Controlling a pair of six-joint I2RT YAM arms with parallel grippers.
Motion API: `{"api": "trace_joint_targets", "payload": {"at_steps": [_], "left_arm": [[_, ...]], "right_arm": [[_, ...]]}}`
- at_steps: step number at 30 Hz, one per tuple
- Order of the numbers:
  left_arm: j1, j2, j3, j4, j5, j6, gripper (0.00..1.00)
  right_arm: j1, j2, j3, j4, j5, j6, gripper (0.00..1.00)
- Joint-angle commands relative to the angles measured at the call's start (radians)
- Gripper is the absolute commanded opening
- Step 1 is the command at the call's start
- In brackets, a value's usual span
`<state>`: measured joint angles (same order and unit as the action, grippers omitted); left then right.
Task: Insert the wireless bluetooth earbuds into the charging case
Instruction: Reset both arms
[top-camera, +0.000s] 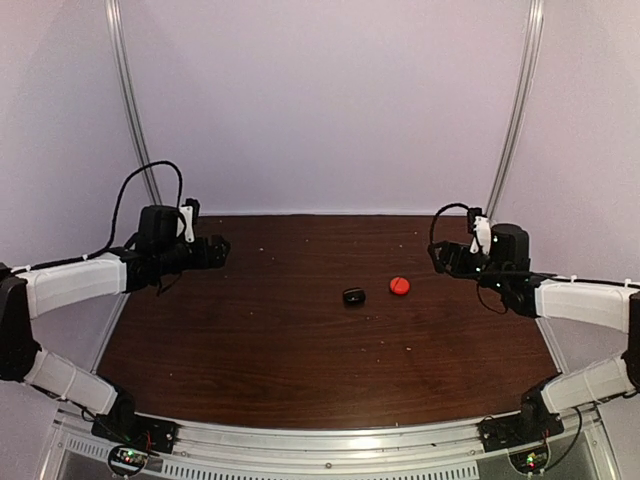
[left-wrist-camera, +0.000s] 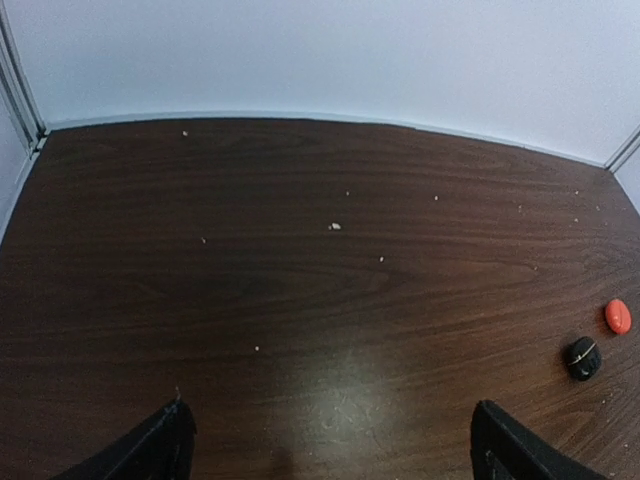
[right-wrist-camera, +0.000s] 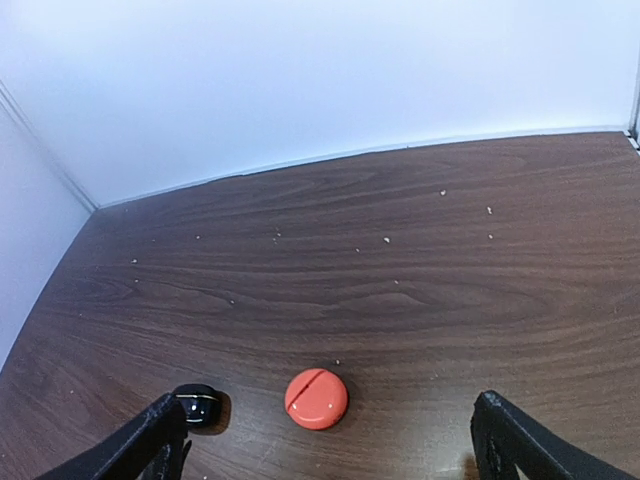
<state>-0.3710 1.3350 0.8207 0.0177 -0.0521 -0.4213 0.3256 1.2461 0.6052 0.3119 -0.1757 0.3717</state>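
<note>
While arms sit at far left and right of top view, left gripper (top-camera: 222, 250) and right gripper (top-camera: 438, 257) both splayed wide, grasping nothing. Red charging case (top-camera: 400, 286) right of centre on table (top-camera: 250, 340); black case (top-camera: 353, 296) near it, lower left, not touching. Earbuds not made out.

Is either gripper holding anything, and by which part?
Nothing is held. The left gripper and right gripper are open; red case and black case lie on the table.
</note>
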Motion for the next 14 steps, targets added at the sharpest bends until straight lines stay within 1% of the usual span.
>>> {"api": "trace_joint_targets", "payload": {"at_steps": [1,7,14], "left_arm": [[-0.002,-0.026,-0.108,0.153,0.027,-0.035,0.98],[-0.002,-0.002,-0.171,0.216,0.052,-0.035,0.98],[-0.002,0.004,-0.168,0.240,0.052,-0.043,0.98]], "right_arm": [[-0.006,-0.049,-0.112,0.141,0.054,0.037,1.00],[-0.005,-0.059,-0.209,0.223,0.057,0.050,1.00],[-0.005,-0.040,-0.216,0.269,0.054,0.050,1.00]]}}
